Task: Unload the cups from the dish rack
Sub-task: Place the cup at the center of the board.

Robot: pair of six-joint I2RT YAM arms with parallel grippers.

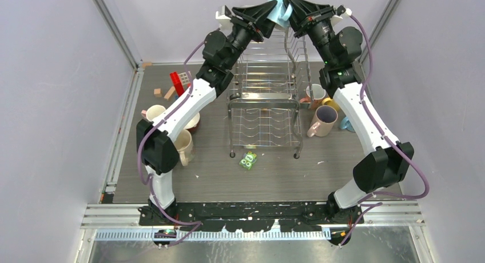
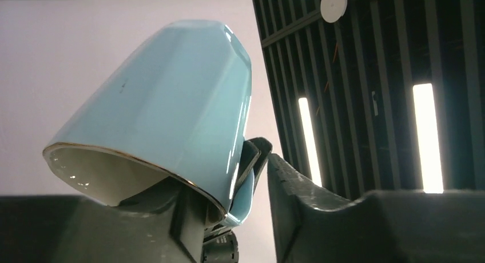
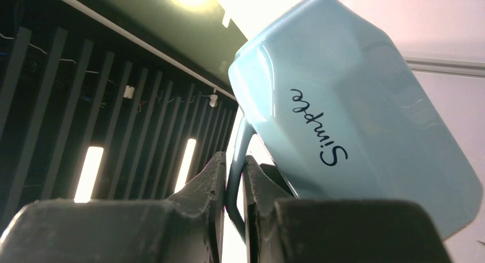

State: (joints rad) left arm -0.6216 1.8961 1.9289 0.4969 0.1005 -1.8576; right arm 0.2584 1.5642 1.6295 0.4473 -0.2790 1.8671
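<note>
1. Pinching the handle [image 3: 239,138] of the light blue mug [image 3: 354,120], the right gripper [image 3: 234,163] has its fingers pressed together on the loop. The mug hangs mouth-down and tilted from this grip.
2. The left gripper [image 2: 231,211] stands with its jaws partly spread, one on either side of the mug's rim on the handle side. One finger lies against the rim. It cannot be told from the wrist view whether the jaws bear on the wall.
3. Both arms are raised, and the mug is high above the dish rack [image 1: 266,103] at the top edge of the overhead view. It is clear of the wires and supported by no surface.
4. Rack status: no cup shows in the tiers visible from overhead. The arms hide part of the upper tier.
5. Unloaded items on the table [image 1: 286,177]:
   - Left of the rack: a cream mug [image 1: 154,111], a second cream mug [image 1: 183,146] and a dark red mug [image 1: 193,123], partly under the left arm.
   - Right of the rack: a pale mug [image 1: 315,93], a yellow mug [image 1: 330,103], a pink mug [image 1: 323,121] and a blue mug [image 1: 346,124].
6. Judgement: the task is near its end. What remains is to set the lifted mug down on the table and to check the hidden slots.
</note>
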